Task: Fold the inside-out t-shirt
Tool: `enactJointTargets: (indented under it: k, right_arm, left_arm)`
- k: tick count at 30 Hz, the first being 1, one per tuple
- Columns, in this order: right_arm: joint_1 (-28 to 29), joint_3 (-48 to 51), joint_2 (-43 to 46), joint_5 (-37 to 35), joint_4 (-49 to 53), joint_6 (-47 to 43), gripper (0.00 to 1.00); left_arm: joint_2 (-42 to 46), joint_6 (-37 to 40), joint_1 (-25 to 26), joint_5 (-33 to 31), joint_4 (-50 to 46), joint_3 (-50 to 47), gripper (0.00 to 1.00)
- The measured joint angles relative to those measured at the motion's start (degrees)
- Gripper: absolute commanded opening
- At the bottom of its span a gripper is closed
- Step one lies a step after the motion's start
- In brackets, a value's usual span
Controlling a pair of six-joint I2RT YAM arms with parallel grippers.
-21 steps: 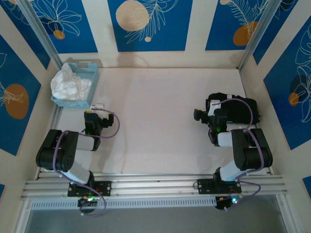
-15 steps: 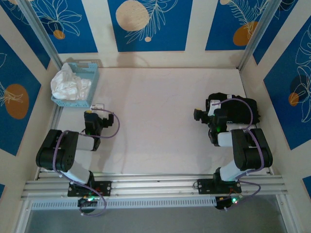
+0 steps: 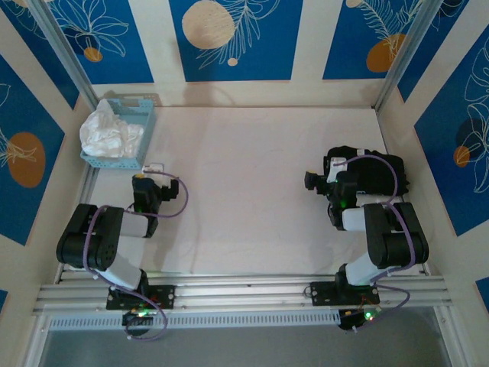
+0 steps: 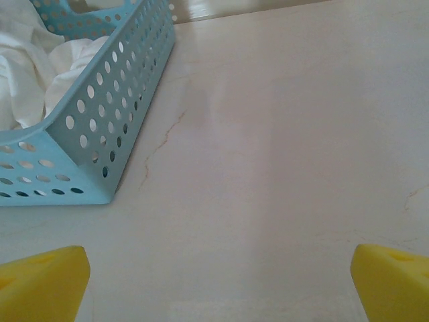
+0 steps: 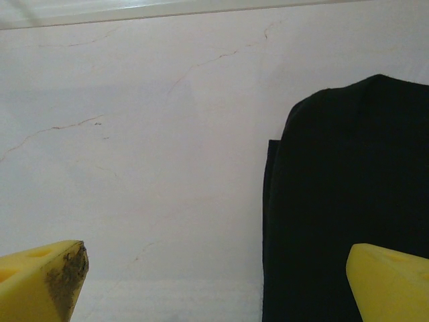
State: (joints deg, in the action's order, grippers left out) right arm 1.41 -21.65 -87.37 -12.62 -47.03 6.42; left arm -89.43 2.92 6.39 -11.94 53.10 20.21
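I see blue leaf-patterned walls (image 3: pixel 237 38) closing in a pale, faintly veined bench (image 3: pixel 252 153). In its far left corner sits a light blue perforated basket (image 4: pixel 100 127), and the inside-out t-shirt (image 3: pixel 107 134) lies crumpled inside it, white. A black folded garment (image 5: pixel 348 201) lies on the right side, just ahead of my right gripper (image 5: pixel 214 282), whose yellow fingers (image 5: pixel 40 278) are spread wide with nothing between them. My left gripper (image 4: pixel 218 282), near the basket, gapes equally wide and empty.
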Motion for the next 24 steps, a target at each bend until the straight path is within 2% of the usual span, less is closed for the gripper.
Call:
enactJointTargets:
  k: [8, 11, 15, 19, 21, 24]
  right_arm:
    - [-0.04, -0.22, 0.15, 0.15, 0.68, 0.17, 0.99]
    - [0.07, -1.99, 2.89, -0.96, 6.62, 0.76, 0.99]
    - [0.39, -7.34, 12.17, -1.68, 19.26, 4.09, 0.98]
    - [2.82, -11.32, 21.44, 0.33, 27.21, 7.04, 0.97]
    - [6.29, -13.44, 23.89, 1.16, 31.12, 7.34, 0.97]
    - [11.93, -16.96, 24.63, 1.07, 36.76, 6.73, 0.97]
  left_arm:
    - [0.00, -0.63, -0.28, 0.46, 0.00, 0.00, 1.00]
    - [0.00, -0.83, -0.28, 0.52, 0.39, -0.07, 1.00]
    - [3.17, -1.27, -0.13, -1.90, -1.53, -0.26, 0.99]
    - [13.09, -2.62, -0.02, -4.52, -17.22, 4.70, 1.00]
    - [15.93, -4.90, -0.35, -4.63, -29.07, 13.00, 1.00]
    - [15.02, -8.31, -1.05, -4.66, -42.71, 25.88, 1.00]
